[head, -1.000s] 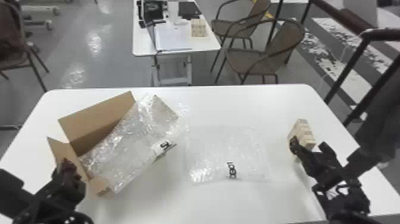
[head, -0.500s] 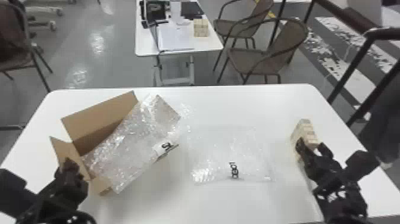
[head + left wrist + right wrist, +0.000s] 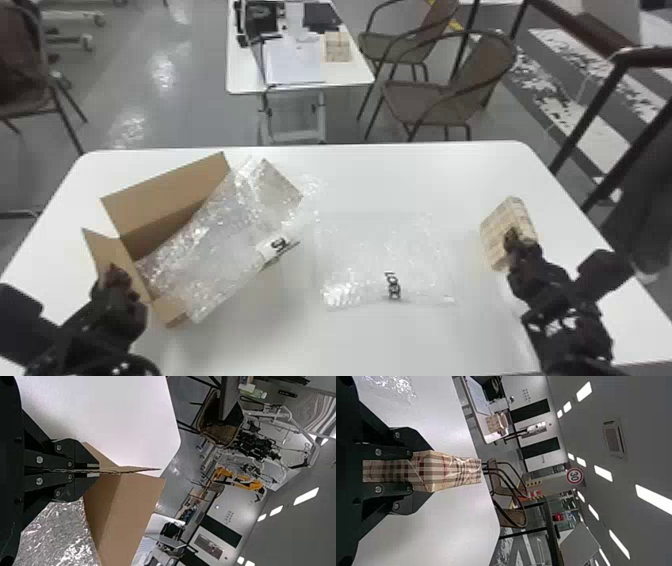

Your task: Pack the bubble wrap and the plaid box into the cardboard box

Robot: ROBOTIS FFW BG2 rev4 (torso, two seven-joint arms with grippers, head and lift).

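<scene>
Cardboard, brown and folded open, forms the packing box [image 3: 165, 195] at the left of the white counter [image 3: 390, 340]. One piece of bubble wrap [image 3: 215, 250] lies partly within its mouth and extends over the side nearer the middle; how deeply it is seated cannot be told. A second, flat piece of bubble wrap [image 3: 385, 250] lies outside, at the middle of the counter. The left claw [image 3: 93, 470] is closed upon a flap [image 3: 130, 470] of the packing box, seen edge-on in the left wrist view. The right claw [image 3: 410, 471] grips the plaid box [image 3: 451, 471] between its two fingers at the counter's right side, well apart from the packing box; whether its base touches the counter cannot be told. Packing thus appears to be at an early, partial stage: some wrap is in place, though not wholly contained, while the plaid box and, presumably, the flat piece are yet to be put in.
</scene>
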